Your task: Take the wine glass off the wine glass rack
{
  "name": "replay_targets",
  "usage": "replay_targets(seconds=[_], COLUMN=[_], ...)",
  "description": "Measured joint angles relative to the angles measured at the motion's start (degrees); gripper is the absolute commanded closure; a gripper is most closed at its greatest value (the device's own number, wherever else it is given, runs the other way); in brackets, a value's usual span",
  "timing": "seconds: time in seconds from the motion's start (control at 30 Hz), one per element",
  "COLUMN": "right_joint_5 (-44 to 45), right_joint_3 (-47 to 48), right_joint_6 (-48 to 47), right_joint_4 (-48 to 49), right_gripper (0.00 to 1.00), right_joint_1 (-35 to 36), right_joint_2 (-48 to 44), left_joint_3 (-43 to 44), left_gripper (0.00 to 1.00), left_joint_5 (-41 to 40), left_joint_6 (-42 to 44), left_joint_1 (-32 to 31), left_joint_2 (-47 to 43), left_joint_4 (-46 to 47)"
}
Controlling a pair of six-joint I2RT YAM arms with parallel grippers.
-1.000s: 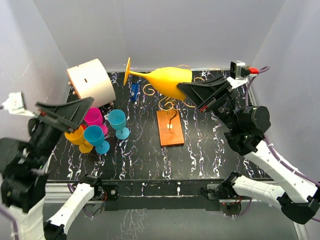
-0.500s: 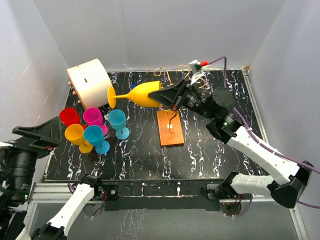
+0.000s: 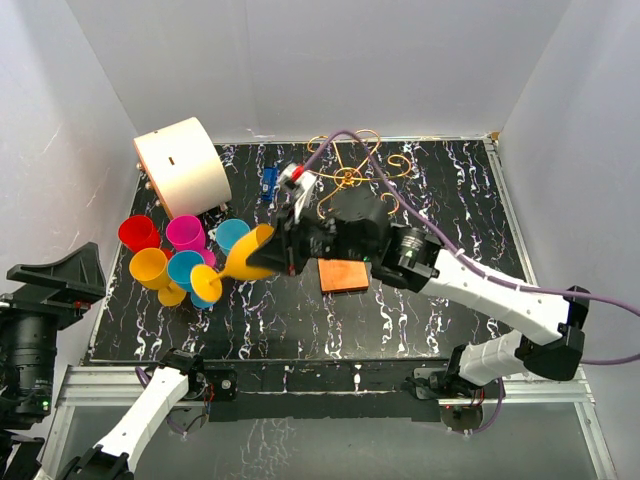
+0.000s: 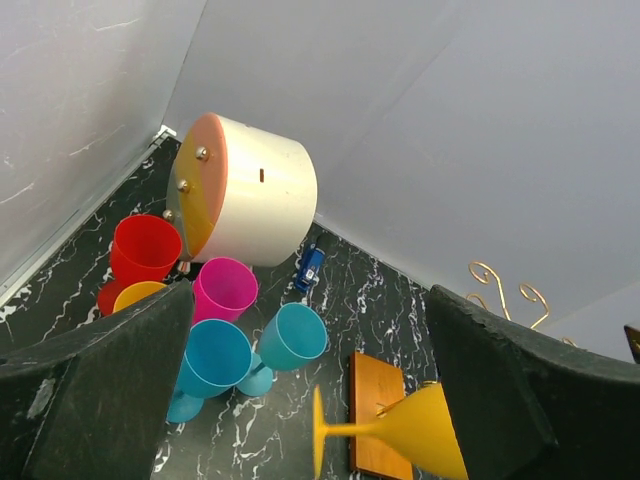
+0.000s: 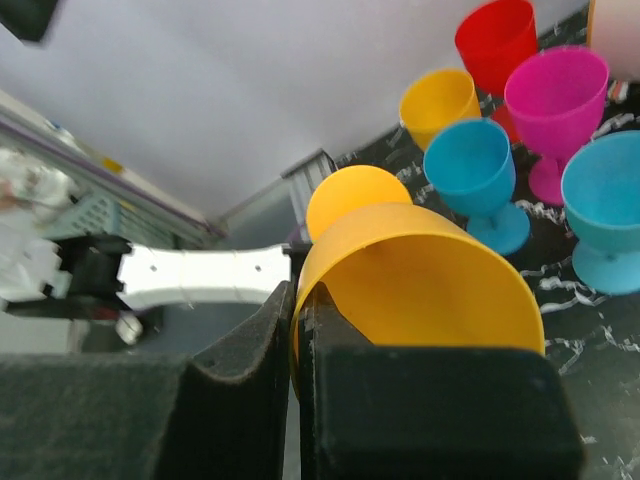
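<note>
The right gripper [image 3: 288, 248] pinches the rim of the wine glass [image 3: 243, 260]. The glass is tilted, clear of the rack [image 3: 346, 178], with its foot near the blue cup [image 3: 186, 266]. Leftward travel could topple the cup. A rim-only pinch may slip. The left gripper [image 4: 310, 300] hangs spread and empty.

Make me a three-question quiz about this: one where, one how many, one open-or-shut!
1. Where is the yellow wine glass?
A) on the rack
B) in the white drum
C) in the right pincer
2. How many blue cups stand on the table?
A) one
B) two
C) four
3. The left pincer is:
A) open, empty
B) shut on a red cup
C) shut on the rack
Answers: 1 C: it pinches the rim. 2 B: only two are blue. 3 A: wide gap, nothing inside.
</note>
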Motion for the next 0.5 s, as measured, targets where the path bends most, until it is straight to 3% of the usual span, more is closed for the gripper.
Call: replay_targets(seconds=[0.27,0.5], right_joint_5=[16.15,33.16], right_joint_3=[11.26,24.33], right_joint_6=[-12.39,-19.21], right_joint_4=[-20.06,-33.97], right_gripper=[1.0,1.0], right_joint_1=[12.48,18.58], right_joint_2=[9.33,22.05], left_joint_3=[-0.44,-1.97], left_gripper=[0.01,0.01], left_joint_5=[-0.59,-0.57], left_joint_6=[0.2,0.2], left_joint_1=[0.0,0.0], left_joint_2=[-0.13,-0.39], left_joint_4=[-0.28,-0.31])
